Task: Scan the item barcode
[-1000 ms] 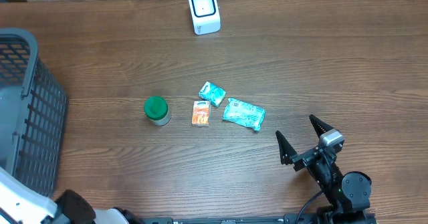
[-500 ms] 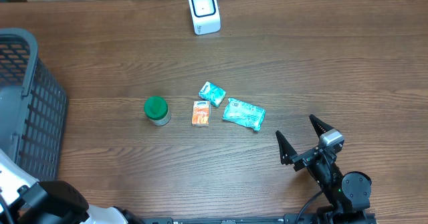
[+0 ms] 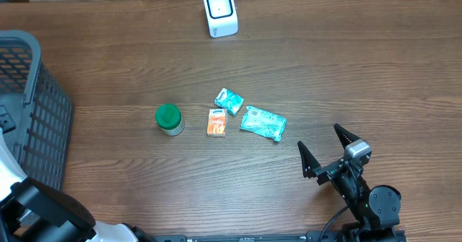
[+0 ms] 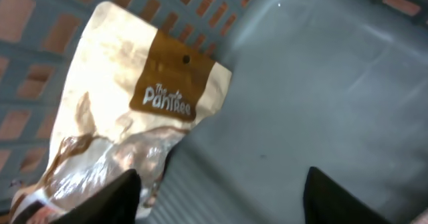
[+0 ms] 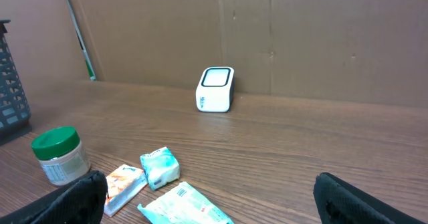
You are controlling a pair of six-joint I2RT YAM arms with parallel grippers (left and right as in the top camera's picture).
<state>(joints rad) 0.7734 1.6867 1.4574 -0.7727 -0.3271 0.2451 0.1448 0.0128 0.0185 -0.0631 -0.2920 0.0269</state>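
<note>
From above, the left gripper (image 4: pixel 222 172) is hidden. Its own camera cuts off the finger bases but shows the jaws standing apart over the basket floor, holding nothing. It hangs well above the grey basket's floor. A crumpled tan bag (image 4: pixel 127 110), the only thing seen there, lies against the mesh wall beside one finger. The right gripper (image 3: pixel 317 136) rests wide open near the table edge, facing the white scanner (image 3: pixel 220 11).

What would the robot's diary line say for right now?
left pincer: open, near Pantree bag in basket | right pincer: open, empty | scanner: no item at it
</note>
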